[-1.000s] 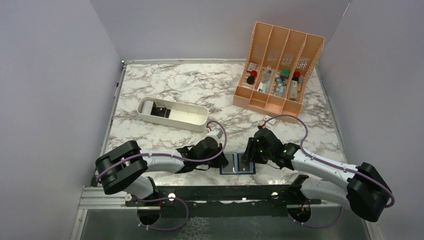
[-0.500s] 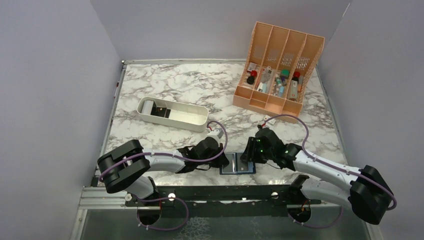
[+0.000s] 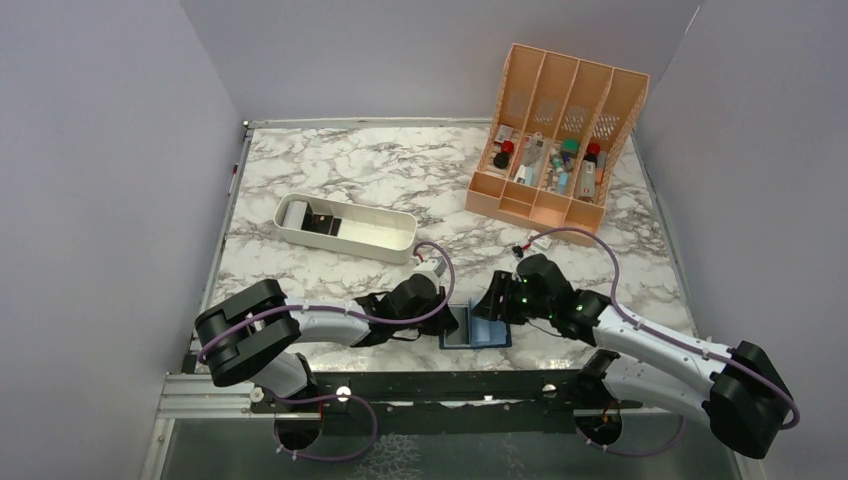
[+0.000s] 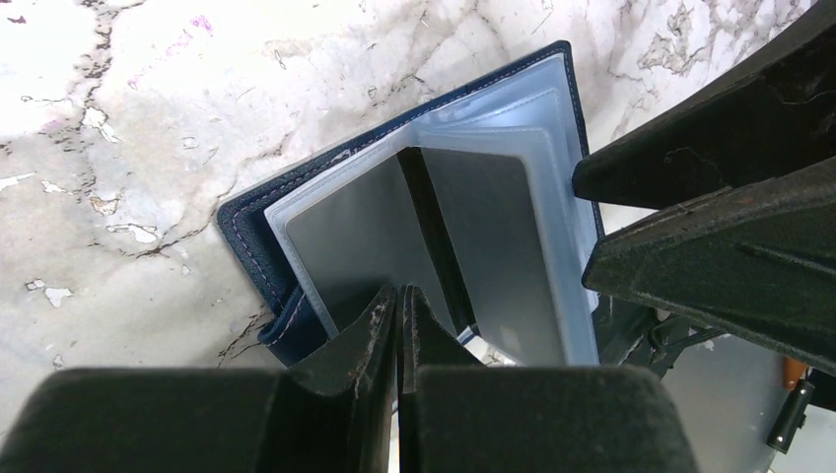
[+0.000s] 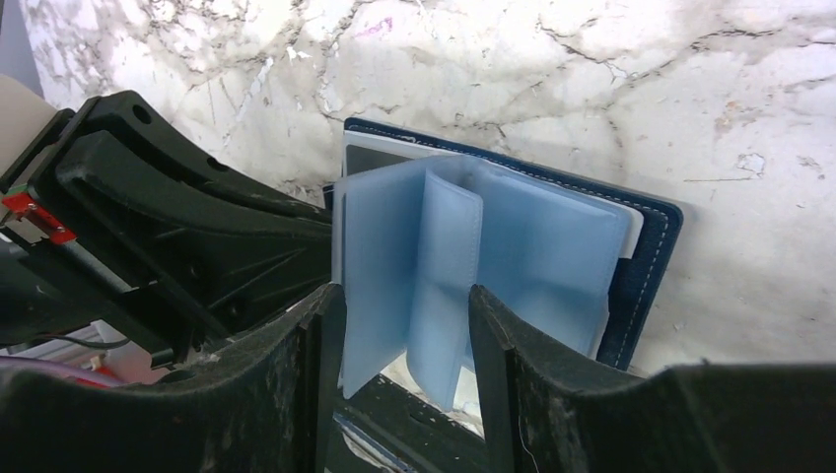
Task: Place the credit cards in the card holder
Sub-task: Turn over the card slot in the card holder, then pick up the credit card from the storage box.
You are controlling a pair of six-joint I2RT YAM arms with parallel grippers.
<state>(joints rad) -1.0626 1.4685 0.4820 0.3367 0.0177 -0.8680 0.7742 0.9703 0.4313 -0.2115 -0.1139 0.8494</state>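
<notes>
Seen from the top camera, the card holder (image 3: pixel 478 335) lies open on the marble table (image 3: pixel 340 170), at its near edge and between the two arms. The left gripper (image 3: pixel 452 322) is set against its left side. The right gripper (image 3: pixel 492 312) is placed over its right half, where a pale blue leaf is raised. A white tray (image 3: pixel 400 240) and an orange organizer (image 3: pixel 530 85) are seen well apart from it, farther back.

In the left wrist view, the navy cover is spread flat on the marble and the clear sleeves (image 4: pixel 493 118) are fanned open above it. The left jaws are drawn together, and their tips meet just over the holder's near edge. Whether that edge is nipped between them cannot be told. Grey panels (image 4: pixel 345 246) are seen behind the sleeves (cards or stiffeners, it cannot be decided). The right gripper's black fingers are seen just beside the holder's right edge.

In the right wrist view, the right jaws are held partway apart. Folded blue sleeves stand up between the fingers (image 5: pixel 286 394) and fill the gap from one finger to the other. Whether they are squeezed or only lie there cannot be told. The navy cover lies flat just beyond the jaws, and the left gripper is seen against its left edge.
</notes>
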